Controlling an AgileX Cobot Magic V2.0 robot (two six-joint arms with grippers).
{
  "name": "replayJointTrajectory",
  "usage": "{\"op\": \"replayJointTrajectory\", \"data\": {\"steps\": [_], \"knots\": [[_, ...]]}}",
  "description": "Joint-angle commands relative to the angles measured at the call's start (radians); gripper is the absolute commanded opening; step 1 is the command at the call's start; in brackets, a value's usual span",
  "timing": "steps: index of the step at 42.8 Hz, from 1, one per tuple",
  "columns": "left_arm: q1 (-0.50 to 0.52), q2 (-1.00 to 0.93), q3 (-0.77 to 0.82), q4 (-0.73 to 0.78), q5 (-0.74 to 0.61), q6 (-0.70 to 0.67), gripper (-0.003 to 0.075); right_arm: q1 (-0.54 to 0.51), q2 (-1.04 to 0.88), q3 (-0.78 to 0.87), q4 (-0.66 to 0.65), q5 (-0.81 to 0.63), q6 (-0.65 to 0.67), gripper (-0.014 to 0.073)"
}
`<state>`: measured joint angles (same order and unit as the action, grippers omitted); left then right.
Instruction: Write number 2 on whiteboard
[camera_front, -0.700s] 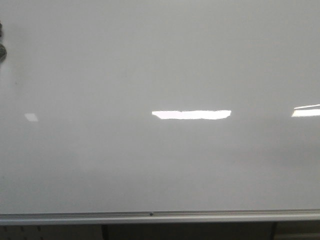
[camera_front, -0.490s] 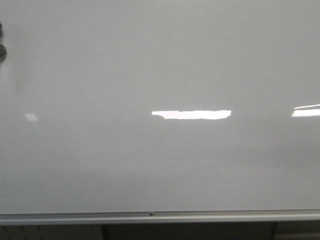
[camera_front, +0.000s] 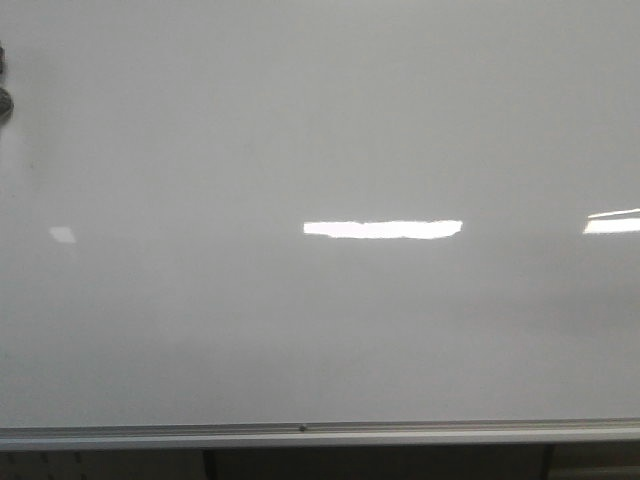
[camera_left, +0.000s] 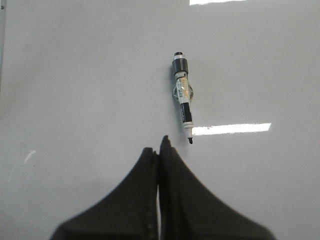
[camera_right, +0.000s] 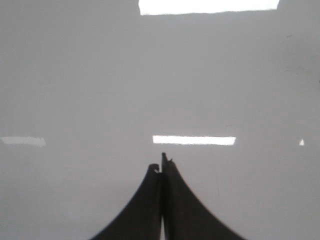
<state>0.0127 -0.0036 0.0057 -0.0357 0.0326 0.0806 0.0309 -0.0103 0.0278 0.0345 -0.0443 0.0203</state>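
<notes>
My left pincer (camera_left: 159, 145) is pressed together, empty; spreading late, it may knock the black-capped marker pen (camera_left: 183, 97) across the glossy white-grey whiteboard (camera_left: 75, 75).

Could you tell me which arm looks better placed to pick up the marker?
Left. The marker lies on the whiteboard just ahead of the left end effector; the right end effector faces only bare board.

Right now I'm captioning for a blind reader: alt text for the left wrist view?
A marker with its cap off lies on the whiteboard, tip pointing toward the left claw, which is shut and empty. Bright light reflections streak the glossy board; no writing shows.
</notes>
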Motion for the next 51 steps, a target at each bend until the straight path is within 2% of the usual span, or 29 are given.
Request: {"op": "replayJointTrajectory", "data": {"steps": [1, 8, 18, 30, 41, 51], "knots": [[-0.008, -0.002, 0.022, 0.001, -0.093, -0.003, -0.0020, -0.004, -0.015, -0.001, 0.001, -0.097, -0.002, -0.0069], [-0.008, -0.002, 0.010, -0.001, -0.150, -0.005, -0.0020, -0.004, -0.015, -0.033, 0.001, -0.068, -0.002, -0.0069], [-0.008, -0.002, -0.166, -0.008, -0.088, -0.010, -0.0020, -0.004, -0.012, -0.215, 0.001, 0.121, -0.002, -0.0069], [-0.008, 0.040, -0.444, -0.008, 0.072, -0.010, -0.0020, -0.004, 0.088, -0.457, -0.034, 0.304, -0.002, -0.0069], [-0.008, 0.180, -0.661, -0.008, 0.258, -0.010, -0.0019, -0.004, 0.255, -0.631, -0.034, 0.408, -0.002, -0.0069], [-0.008, 0.318, -0.749, -0.008, 0.402, -0.010, -0.0020, -0.004, 0.393, -0.707, -0.034, 0.508, -0.002, -0.0069]]}}
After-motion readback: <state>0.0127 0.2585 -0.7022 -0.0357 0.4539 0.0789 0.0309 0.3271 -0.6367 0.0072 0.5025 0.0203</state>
